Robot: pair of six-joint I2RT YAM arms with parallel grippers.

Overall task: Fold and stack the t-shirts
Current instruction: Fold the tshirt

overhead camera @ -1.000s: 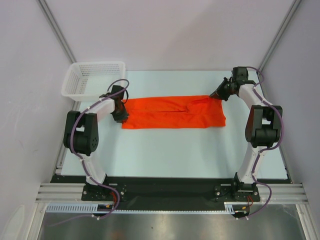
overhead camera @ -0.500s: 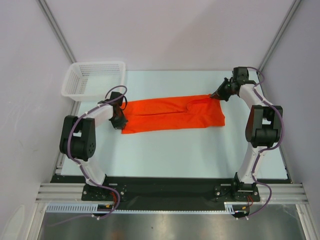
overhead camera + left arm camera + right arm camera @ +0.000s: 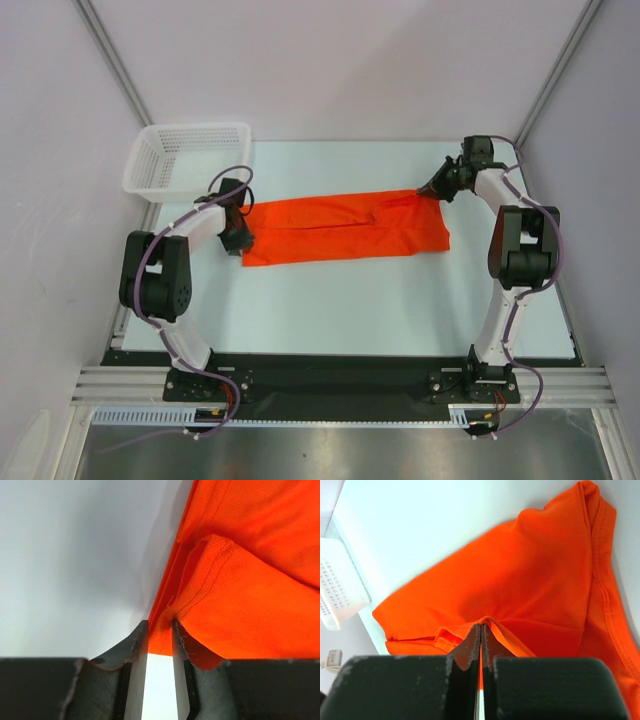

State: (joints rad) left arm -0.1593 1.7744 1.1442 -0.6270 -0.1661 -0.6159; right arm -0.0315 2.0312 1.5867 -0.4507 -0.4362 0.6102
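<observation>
The left arm (image 3: 190,228) reaches forward and inward, its left gripper (image 3: 238,236) tipped down at the left end of the t-shirt (image 3: 340,228). The right arm (image 3: 520,245) runs up the table's right side, and the right gripper (image 3: 437,188) sits at the shirt's far right corner, jaws pressed together on a raised pinch of cloth. The left jaws stand slightly apart with the shirt's edge between them; whether they bite it is hard to tell. The shirt lies as a long band across the table (image 3: 350,310). The basket (image 3: 185,150) sits at the far left corner, and the widest room is between shirt and arm bases.
</observation>
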